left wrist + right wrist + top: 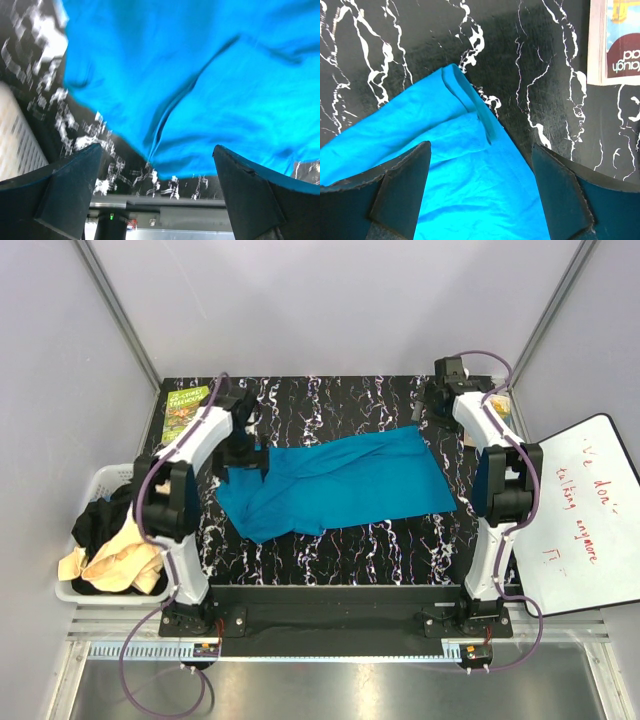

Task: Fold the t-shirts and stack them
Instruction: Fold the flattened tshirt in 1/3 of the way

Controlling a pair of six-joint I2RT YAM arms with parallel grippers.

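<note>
A teal blue t-shirt [335,485] lies spread and wrinkled across the middle of the black marbled table [330,550]. My left gripper [243,453] hovers over the shirt's left end. In the left wrist view the left gripper [156,150] is open, with the teal cloth [200,75] below and nothing between the fingers. My right gripper [438,405] is above the shirt's far right corner. The right wrist view shows the right gripper [481,147] open over a folded hem corner of the shirt [460,175]. A black t-shirt [100,520] and a cream one [120,565] lie bunched in the basket.
A white slatted basket [100,478] stands off the table's left edge. A green book [185,405] lies at the far left corner and another book [615,40] at the far right. A whiteboard [585,510] leans on the right.
</note>
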